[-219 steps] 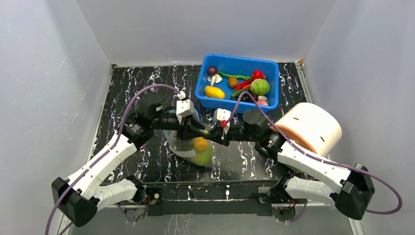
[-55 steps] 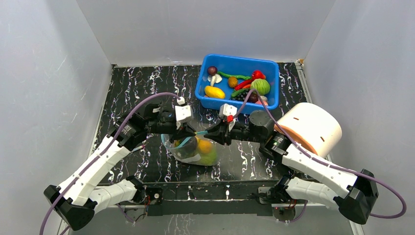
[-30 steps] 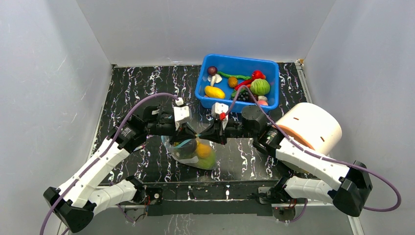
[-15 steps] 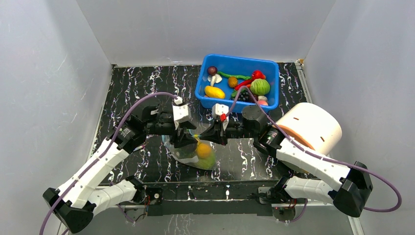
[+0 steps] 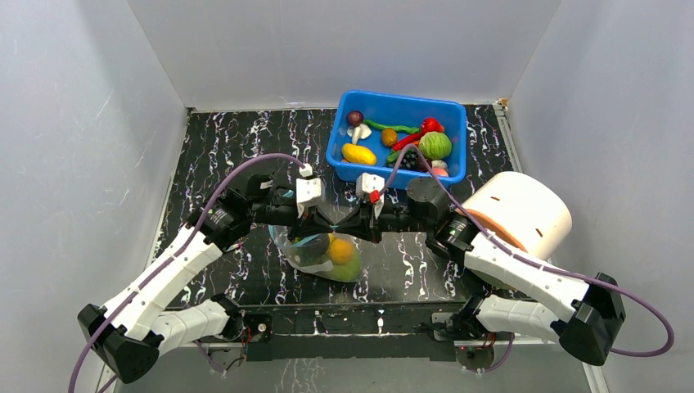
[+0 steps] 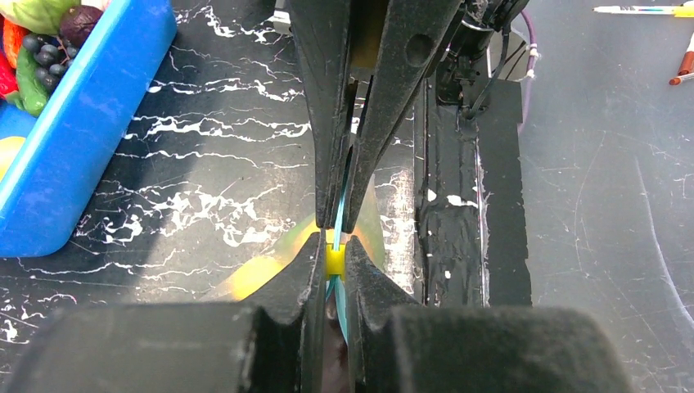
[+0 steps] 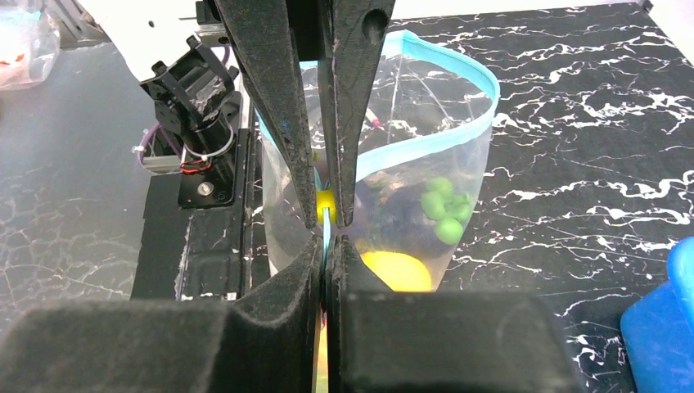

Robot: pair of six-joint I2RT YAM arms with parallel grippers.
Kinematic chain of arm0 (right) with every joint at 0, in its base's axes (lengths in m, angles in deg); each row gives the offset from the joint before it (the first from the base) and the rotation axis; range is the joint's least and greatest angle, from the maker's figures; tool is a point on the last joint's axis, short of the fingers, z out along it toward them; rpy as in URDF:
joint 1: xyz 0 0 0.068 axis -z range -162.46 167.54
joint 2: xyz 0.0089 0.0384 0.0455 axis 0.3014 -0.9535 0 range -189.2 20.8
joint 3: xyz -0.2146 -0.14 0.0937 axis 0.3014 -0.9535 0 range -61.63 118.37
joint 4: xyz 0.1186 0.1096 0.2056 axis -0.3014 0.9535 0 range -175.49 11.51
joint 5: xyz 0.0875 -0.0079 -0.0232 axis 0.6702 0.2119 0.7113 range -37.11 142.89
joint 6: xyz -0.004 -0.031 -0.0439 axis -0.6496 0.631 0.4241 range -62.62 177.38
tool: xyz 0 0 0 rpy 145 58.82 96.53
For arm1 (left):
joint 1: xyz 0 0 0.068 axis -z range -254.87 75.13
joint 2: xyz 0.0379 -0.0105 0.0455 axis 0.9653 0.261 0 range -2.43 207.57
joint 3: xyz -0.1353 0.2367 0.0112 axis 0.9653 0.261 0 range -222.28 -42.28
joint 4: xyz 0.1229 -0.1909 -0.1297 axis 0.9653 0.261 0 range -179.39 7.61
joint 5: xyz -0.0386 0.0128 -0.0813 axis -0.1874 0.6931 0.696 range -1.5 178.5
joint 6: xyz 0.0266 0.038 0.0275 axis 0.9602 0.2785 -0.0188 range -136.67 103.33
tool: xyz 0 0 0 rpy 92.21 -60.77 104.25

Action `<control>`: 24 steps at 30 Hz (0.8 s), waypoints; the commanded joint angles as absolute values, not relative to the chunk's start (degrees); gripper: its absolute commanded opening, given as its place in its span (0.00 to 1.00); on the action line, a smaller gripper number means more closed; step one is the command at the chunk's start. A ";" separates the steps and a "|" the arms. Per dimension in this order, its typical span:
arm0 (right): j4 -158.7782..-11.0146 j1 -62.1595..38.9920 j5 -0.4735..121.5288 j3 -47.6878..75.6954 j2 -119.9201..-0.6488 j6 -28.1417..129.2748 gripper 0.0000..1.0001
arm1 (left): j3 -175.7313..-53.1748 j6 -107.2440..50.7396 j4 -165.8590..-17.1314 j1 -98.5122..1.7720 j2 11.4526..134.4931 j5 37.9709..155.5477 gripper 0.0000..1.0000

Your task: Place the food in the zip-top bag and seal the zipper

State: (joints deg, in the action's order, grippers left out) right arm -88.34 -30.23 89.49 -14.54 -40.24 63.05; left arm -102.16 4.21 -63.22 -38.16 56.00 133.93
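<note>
The zip-top bag (image 5: 304, 255) is held up by its mouth over the black marbled table between both arms, with food (image 5: 340, 250) inside: a yellow piece (image 7: 398, 270), green peas (image 7: 442, 209) and a dark piece. My left gripper (image 5: 327, 223) (image 6: 334, 250) is shut on the yellow slider (image 6: 335, 260) of the teal zipper (image 7: 483, 82). Tip to tip with it, my right gripper (image 5: 348, 226) (image 7: 326, 241) is shut on the zipper strip. In the right wrist view the strip still loops apart beyond the left fingers, so the mouth gapes there.
A blue bin (image 5: 360, 172) (image 6: 90, 123) with more toy food, such as a green cabbage (image 5: 434, 145), stands just behind the grippers. A large white roll (image 5: 524, 214) lies at the right. Grey walls close in three sides.
My left gripper was partly open at the bag's mouth and has now shut beside the right gripper. The right gripper and the bag have barely moved.
</note>
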 commanded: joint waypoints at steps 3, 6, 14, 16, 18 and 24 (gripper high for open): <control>-91.05 -30.18 83.51 -15.25 -35.26 62.86 0.00 | -104.13 5.10 -61.20 -38.31 54.01 133.48 0.00; -92.34 -30.18 82.11 -16.85 -34.14 62.05 0.00 | -104.57 5.21 -59.92 -38.30 53.13 131.55 0.00; -91.18 -30.18 74.27 -18.83 -31.49 61.44 0.00 | -106.02 5.22 -55.81 -38.30 51.29 129.02 0.00; -90.22 -30.18 72.21 -18.83 -30.88 61.50 0.00 | -106.26 5.30 -54.90 -38.29 50.92 128.83 0.00; -89.45 -30.10 70.31 -18.99 -30.40 61.45 0.00 | -106.07 5.22 -54.59 -38.30 50.35 128.34 0.00; -88.29 -30.09 65.94 -20.24 -29.21 60.54 0.00 | -105.77 5.10 -53.38 -38.31 48.94 126.52 0.00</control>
